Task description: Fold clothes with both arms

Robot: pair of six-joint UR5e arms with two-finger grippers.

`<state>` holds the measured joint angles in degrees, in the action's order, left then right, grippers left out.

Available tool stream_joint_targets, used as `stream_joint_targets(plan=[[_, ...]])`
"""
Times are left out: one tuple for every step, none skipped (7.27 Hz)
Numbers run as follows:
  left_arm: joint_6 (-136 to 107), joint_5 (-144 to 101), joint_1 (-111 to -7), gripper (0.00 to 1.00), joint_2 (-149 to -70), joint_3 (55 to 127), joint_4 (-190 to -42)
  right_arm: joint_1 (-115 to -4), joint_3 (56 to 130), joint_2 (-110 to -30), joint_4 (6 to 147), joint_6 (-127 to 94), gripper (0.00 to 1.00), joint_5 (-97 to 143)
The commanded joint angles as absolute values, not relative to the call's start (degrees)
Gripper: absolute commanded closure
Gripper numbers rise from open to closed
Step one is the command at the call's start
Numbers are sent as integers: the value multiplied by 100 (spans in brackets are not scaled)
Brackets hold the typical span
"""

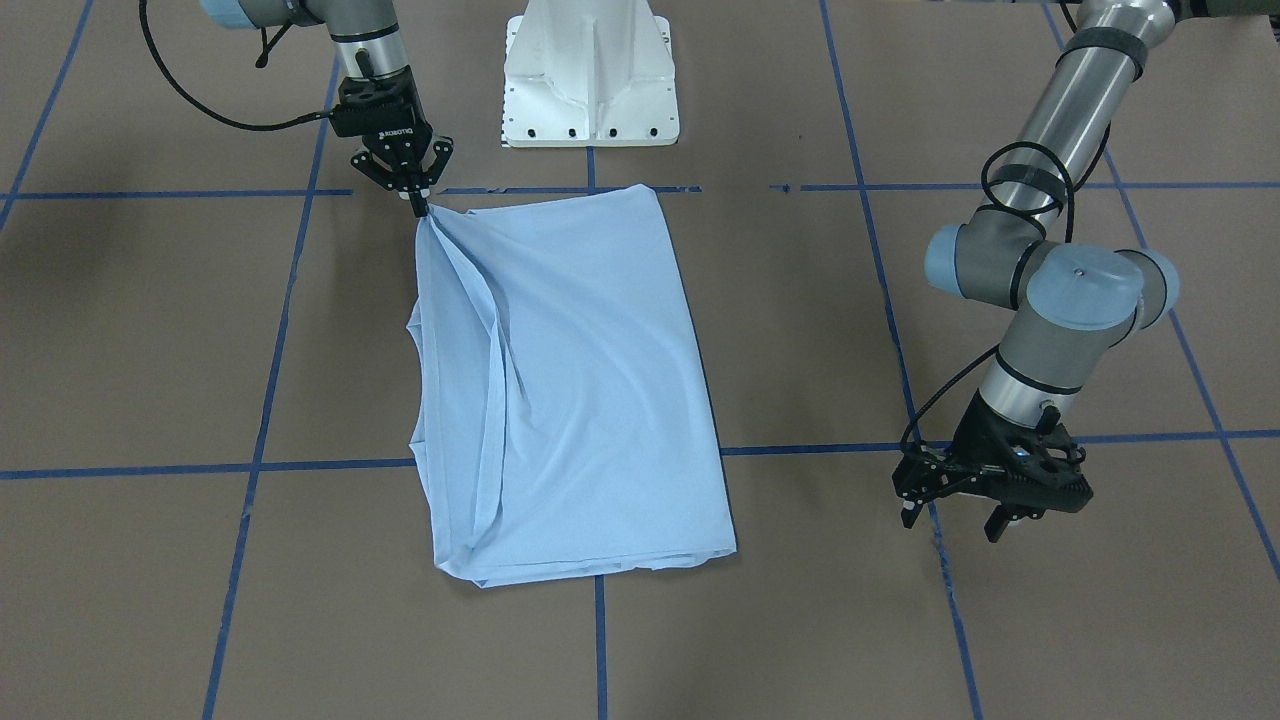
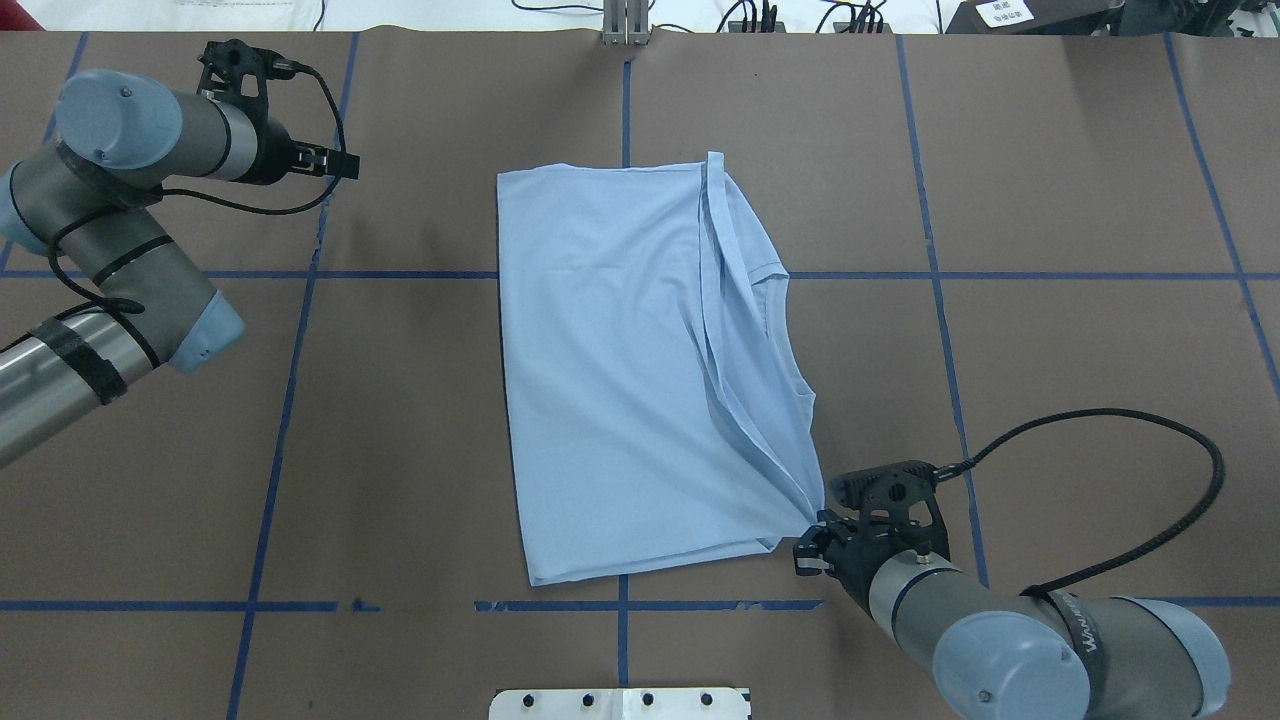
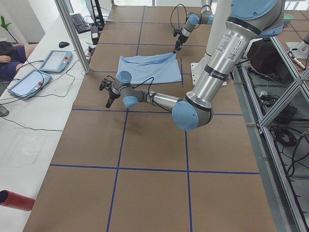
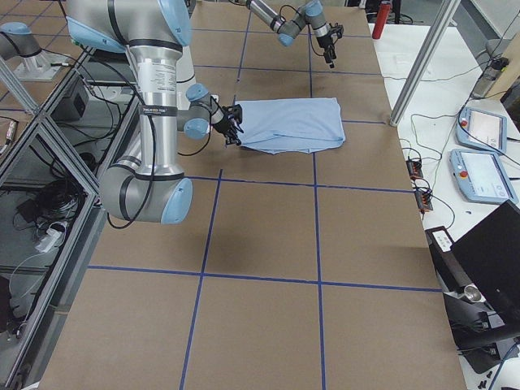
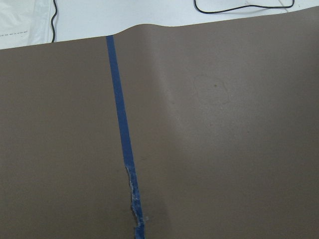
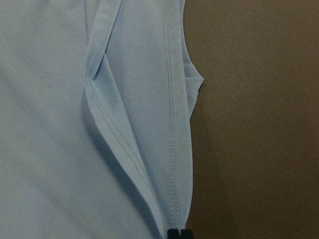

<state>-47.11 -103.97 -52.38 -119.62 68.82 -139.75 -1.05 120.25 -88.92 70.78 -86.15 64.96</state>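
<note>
Exterior front-facing: right gripper (image 1: pixel 419 207) clamps the T-shirt (image 1: pixel 590 380) corner, upper left; left gripper (image 1: pixel 952 520) hangs open. A lone tug might skew it.

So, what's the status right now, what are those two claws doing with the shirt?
Right gripper shut on a T-shirt corner. Left gripper open, empty, off to the side. T-shirt lies partly folded on the table. Nothing seen blocking.
</note>
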Motion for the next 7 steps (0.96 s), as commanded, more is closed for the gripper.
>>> stream_joint_targets(plan=[[-4702, -10397, -5238, 0, -11962, 6882, -13975, 272, 11963, -8869, 7075, -9105, 34, 6161], [-4711, -10397, -5238, 0, -11962, 6891, -13983, 272, 11997, -8833, 7075, -9071, 0, 6196], [-4711, -10397, -5238, 0, -11962, 6891, -13983, 116, 11980, -8633, 7075, -8966, 0, 6275], [-4711, -10397, -5238, 0, -11962, 6899, -13983, -216, 11936, -8161, 7127, -8747, 0, 6502], [-4720, -10397, -5230, 0, -11962, 6908, -13983, -576, 11692, -7678, 7154, -8736, 0, 6765], [-4728, -10397, -5229, 0, -11962, 6908, -13983, -885, 11228, -7194, 7163, -8745, 1, 6802], [-4789, -10397, -5229, 0, -11962, 6917, -13983, -1244, 10736, -6946, 7172, -8728, 13, 7064]])
